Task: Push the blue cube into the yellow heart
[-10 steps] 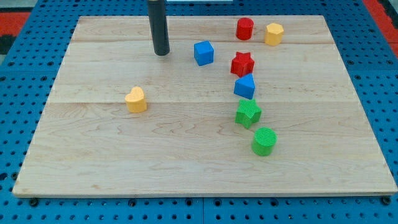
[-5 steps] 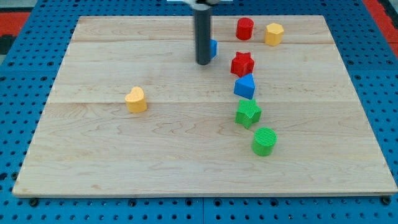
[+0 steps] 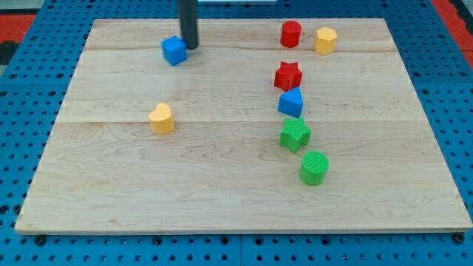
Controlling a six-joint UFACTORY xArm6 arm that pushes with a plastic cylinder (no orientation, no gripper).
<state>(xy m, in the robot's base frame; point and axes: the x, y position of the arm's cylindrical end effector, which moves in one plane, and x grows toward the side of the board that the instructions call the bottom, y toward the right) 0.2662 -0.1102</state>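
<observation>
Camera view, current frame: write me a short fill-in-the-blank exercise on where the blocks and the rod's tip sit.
1. My tip sits just to the view's ____ of the blue cube.
2. The yellow heart lies toward the view's ____ from the blue cube.
3. The block directly beside the red cylinder, on the view's right, is coloured ____.
4. The green cylinder lies nearest the green ____.

Missing words: right; bottom; yellow; star

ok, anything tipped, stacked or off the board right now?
Nothing stands out. All eight blocks sit flat on the board, none stacked or overhanging. My tip touches the blue cube on the cube's right; the yellow heart lies below, apart.
</observation>
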